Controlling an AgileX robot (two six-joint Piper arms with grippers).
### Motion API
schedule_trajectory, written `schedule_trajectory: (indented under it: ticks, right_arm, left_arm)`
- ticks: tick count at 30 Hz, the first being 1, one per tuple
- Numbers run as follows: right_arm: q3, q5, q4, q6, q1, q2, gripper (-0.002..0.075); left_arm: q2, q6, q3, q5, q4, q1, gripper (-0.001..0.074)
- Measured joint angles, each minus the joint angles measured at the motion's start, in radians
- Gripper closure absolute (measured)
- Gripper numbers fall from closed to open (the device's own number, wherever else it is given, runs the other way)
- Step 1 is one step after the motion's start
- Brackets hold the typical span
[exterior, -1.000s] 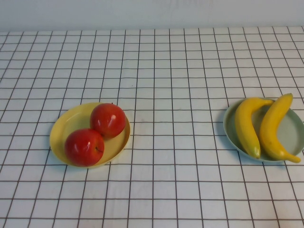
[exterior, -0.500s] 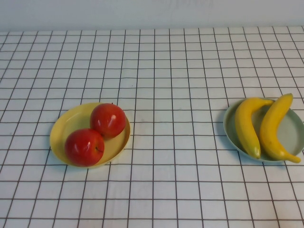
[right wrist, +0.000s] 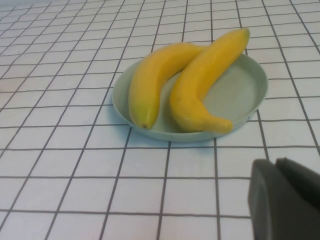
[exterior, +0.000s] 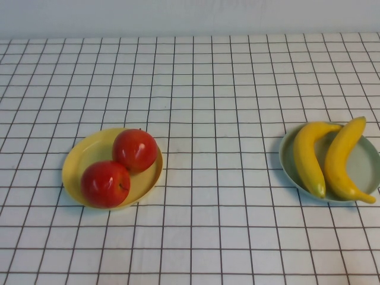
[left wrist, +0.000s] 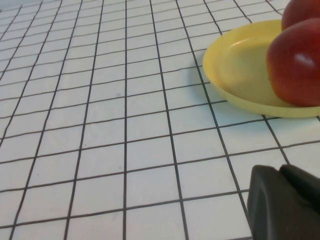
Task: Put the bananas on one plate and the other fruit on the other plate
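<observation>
Two yellow bananas [exterior: 309, 157] [exterior: 341, 155] lie side by side on the pale blue-green plate [exterior: 365, 167] at the right. Two red apple-like fruits [exterior: 135, 149] [exterior: 105, 183] sit on the pale yellow plate [exterior: 83, 155] at the left. Neither arm shows in the high view. My left gripper [left wrist: 281, 171] is shut and empty, low over the cloth, short of the yellow plate [left wrist: 235, 65] and a red fruit [left wrist: 295, 62]. My right gripper [right wrist: 276, 162] is shut and empty, short of the blue-green plate [right wrist: 242, 87] with its bananas [right wrist: 152, 80] [right wrist: 205, 80].
A white cloth with a black grid [exterior: 219, 119] covers the whole table. A pale wall [exterior: 190, 15] runs along the far edge. The blue-green plate lies close to the high view's right edge.
</observation>
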State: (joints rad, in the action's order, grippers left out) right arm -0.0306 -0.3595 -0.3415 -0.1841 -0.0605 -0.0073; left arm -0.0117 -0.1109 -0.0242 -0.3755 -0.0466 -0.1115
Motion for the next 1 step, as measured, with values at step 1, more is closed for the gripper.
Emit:
schedule_trajectory:
  ticks: [1]
  right_arm:
    - [0.000,0.000,0.000,0.000,0.000,0.000,0.0740]
  left_arm:
    - [0.000,0.000,0.000,0.000,0.000,0.000,0.0736]
